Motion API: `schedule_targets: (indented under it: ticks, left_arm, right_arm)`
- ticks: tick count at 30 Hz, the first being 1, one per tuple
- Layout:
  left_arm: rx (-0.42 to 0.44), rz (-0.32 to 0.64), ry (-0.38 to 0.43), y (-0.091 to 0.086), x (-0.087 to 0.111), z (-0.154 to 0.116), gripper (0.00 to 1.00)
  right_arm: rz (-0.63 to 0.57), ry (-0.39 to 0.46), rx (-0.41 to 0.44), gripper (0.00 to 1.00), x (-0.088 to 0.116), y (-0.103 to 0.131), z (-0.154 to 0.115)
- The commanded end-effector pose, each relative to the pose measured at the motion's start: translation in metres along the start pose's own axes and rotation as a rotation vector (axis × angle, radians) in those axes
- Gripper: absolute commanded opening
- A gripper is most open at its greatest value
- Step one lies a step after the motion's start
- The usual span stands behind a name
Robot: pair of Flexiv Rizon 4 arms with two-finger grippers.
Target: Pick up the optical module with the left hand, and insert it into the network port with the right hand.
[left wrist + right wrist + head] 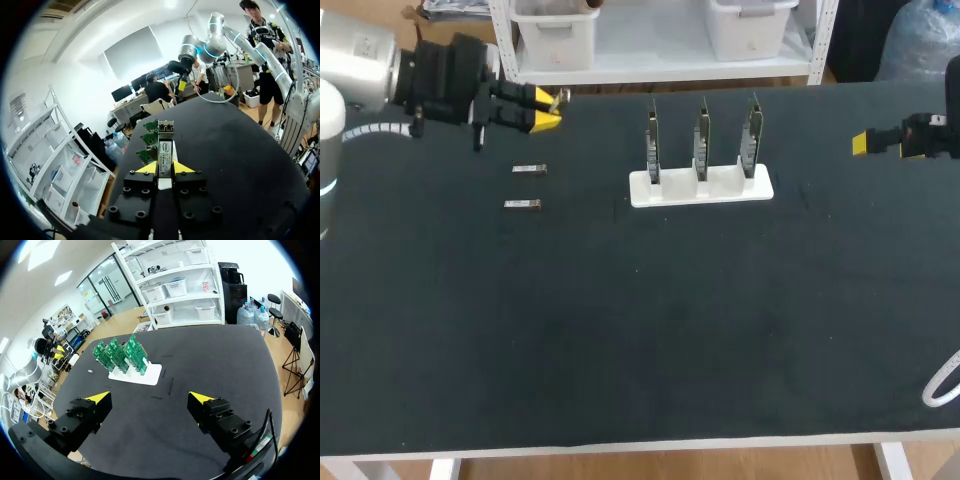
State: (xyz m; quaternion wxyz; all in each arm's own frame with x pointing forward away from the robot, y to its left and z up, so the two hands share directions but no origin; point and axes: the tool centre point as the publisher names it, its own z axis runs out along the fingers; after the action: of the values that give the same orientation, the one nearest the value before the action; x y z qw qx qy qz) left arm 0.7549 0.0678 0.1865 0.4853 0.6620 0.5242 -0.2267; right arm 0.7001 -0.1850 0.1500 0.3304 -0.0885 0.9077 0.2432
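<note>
My left gripper [548, 108] hovers over the table's far left, shut on a small silver optical module [560, 97] that sticks out past its yellow tips. In the left wrist view the module [165, 150] lies lengthwise between the fingers [165, 167], pointing toward the green port boards [149, 140]. Three such boards stand upright in a white holder [700, 187] at mid-table. My right gripper [860, 143] is at the far right edge, open and empty, with the boards [120, 356] well ahead of its fingers [150, 400].
Two more silver modules [529, 169] [523, 205] lie on the black tabletop below the left gripper. A white cable loop [940, 385] pokes in at the near right edge. One of the loose modules [91, 371] shows beside the holder.
</note>
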Motion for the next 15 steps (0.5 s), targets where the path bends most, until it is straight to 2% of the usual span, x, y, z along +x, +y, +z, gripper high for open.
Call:
schedule_targets:
  ticks: [1,6,15]
  left_arm:
    - [-0.063,0.036,-0.062,0.0029,-0.0009,0.0042,0.0]
    - [-0.062,0.081,-0.072,0.011,-0.0066,0.0091,0.0]
    - [-0.062,0.081,-0.072,0.011,-0.0066,0.0091,0.0]
  right_arm:
    - [0.0,0.0,0.0,1.0,0.0,0.0,-0.0001]
    - [0.0,0.0,0.0,1.0,0.0,0.0,-0.0001]
    - [0.0,0.0,0.0,1.0,0.0,0.0,-0.0001]
